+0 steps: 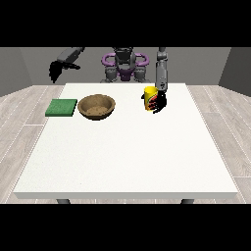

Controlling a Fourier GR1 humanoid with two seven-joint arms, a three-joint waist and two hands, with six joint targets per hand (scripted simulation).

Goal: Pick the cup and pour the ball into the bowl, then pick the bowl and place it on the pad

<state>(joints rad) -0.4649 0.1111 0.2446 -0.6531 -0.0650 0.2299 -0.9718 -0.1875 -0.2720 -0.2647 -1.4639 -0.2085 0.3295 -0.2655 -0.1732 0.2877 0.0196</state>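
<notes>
A yellow cup (149, 98) stands upright on the white table (127, 152), towards its far right. The hand at the view's right (160, 102) is against the cup's right side with its fingers curled round it. No ball shows; the cup's inside is hidden. A brown wooden bowl (96, 106) sits left of the cup, with nothing visible in it. Left of the bowl a flat green pad (62, 107) lies near the table's left edge. The hand at the view's left (56, 71) hangs raised beyond the table's far left corner, fingers pointing down and relaxed.
The robot's torso (124, 66) stands behind the table's far edge. The table's front half is bare white surface. Wooden floor surrounds the table on both sides.
</notes>
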